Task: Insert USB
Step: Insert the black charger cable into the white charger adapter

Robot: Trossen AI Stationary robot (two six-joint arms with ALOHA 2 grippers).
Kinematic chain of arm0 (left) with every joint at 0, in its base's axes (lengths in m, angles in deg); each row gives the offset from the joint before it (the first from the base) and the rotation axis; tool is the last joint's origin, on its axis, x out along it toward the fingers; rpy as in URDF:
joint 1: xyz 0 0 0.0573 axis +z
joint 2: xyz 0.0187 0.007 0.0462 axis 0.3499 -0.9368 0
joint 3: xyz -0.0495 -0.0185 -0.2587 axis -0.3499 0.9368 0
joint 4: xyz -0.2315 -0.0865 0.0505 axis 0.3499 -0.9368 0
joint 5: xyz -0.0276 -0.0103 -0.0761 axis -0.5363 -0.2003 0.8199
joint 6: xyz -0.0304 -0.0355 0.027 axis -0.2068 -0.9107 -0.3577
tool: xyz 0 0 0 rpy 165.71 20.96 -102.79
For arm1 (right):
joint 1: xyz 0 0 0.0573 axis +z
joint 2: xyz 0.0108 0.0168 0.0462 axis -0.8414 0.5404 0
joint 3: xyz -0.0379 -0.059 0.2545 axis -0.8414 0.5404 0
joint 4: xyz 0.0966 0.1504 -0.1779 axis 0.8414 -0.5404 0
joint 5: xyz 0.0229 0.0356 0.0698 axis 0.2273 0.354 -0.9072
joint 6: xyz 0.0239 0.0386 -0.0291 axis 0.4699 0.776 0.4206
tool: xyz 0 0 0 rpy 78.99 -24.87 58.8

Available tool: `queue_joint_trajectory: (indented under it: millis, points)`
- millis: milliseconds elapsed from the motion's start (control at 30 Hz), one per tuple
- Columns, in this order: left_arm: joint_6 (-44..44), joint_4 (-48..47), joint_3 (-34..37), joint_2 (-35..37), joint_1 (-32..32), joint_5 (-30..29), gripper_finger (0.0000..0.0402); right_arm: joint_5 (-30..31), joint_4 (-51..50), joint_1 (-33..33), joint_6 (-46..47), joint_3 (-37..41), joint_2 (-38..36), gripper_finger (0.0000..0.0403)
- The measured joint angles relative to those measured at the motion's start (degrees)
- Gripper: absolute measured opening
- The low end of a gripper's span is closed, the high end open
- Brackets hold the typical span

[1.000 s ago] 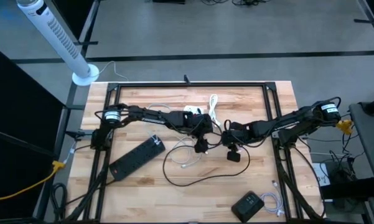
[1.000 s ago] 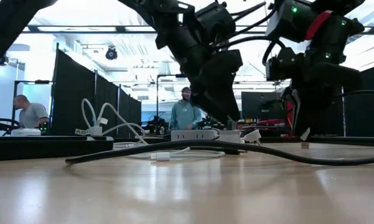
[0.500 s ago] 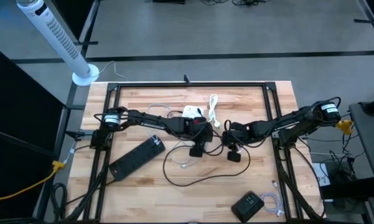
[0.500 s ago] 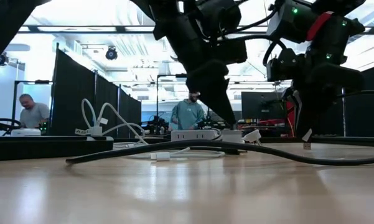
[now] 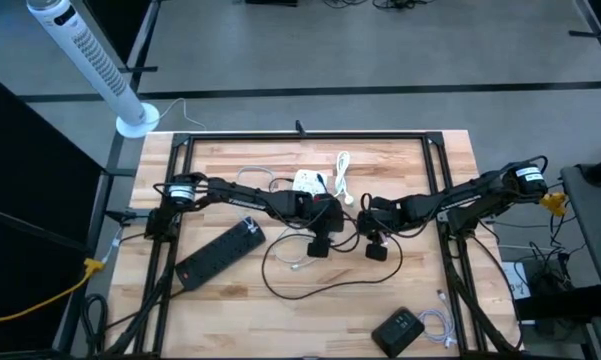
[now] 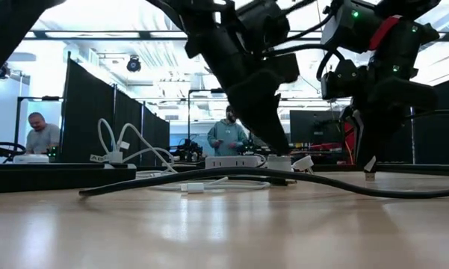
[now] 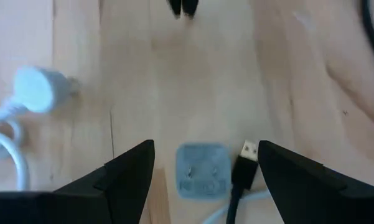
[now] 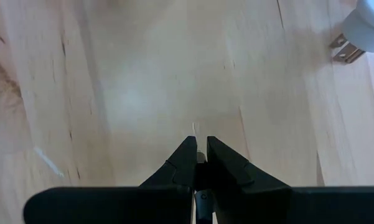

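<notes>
1. Black USB plug (image 7: 247, 154) with a bright metal shell on a black cable, lying flat on the light wooden plank table (image 5: 230, 310). It sits just beside a small pale blue-grey square charger block (image 7: 201, 170), at that block's 3 o'clock in the left wrist view. Whether plug and block touch cannot be told.
2. In the high view, plug and block are hidden under the left pincer (image 5: 318, 245), near the table's centre.
3. Left pincer: dark fingers (image 7: 130, 171) spread wide apart, gripping nothing, hovering above the block and plug, which lie between them.
4. Right pincer (image 5: 376, 248): closed, fingers (image 8: 182, 163) pressed together on a thin pale sliver; what it is cannot be told. It stands just at 3 o'clock of the left pincer in the high view, close above the bare wood.
5. Table surface: pale butcher-block planks with visible grain and a smooth sheen in the low view.
6. Long black matte power strip (image 5: 220, 252) lies slantwise at about 9 o'clock from the pincers.
7. White rounded adapter with white cord (image 5: 310, 181) lies at 12 o'clock from the left pincer.
8. Black boxy device (image 5: 398, 328) with a coiled white cable sits at about 5 o'clock, near the table's edge.
9. A loose black cable (image 5: 280, 268) loops across the wood below the pincers.
</notes>
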Motion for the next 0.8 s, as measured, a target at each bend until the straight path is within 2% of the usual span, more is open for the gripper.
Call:
queue_joint_trajectory:
  millis: [400,567,633,767,800]
  points:
    - [-2.0,0.1,-0.1,-2.7,0.3,-2.2,0.0274,0.1,0.0,0.0,-0.1,0.0,0.0,0.0014]
    - [-4.3,-1.8,-0.1,-2.7,0.3,-0.7,0.0267,0.1,0.1,0.0,-0.2,0.0,0.0,0.0014]
    - [-5.3,-2.7,-0.1,-2.8,0.4,-0.6,0.0242,0.1,0.1,0.0,-0.2,0.0,0.0,0.0014]
    - [-6.0,-1.6,-0.1,-2.8,0.5,-0.1,0.0144,0.2,0.5,0.0,-0.6,0.0,0.0,0.0014]
    - [-6.1,-0.5,-0.1,-2.8,0.5,0.3,0.0137,0.2,0.9,0.0,-0.7,0.0,0.0,0.0014]
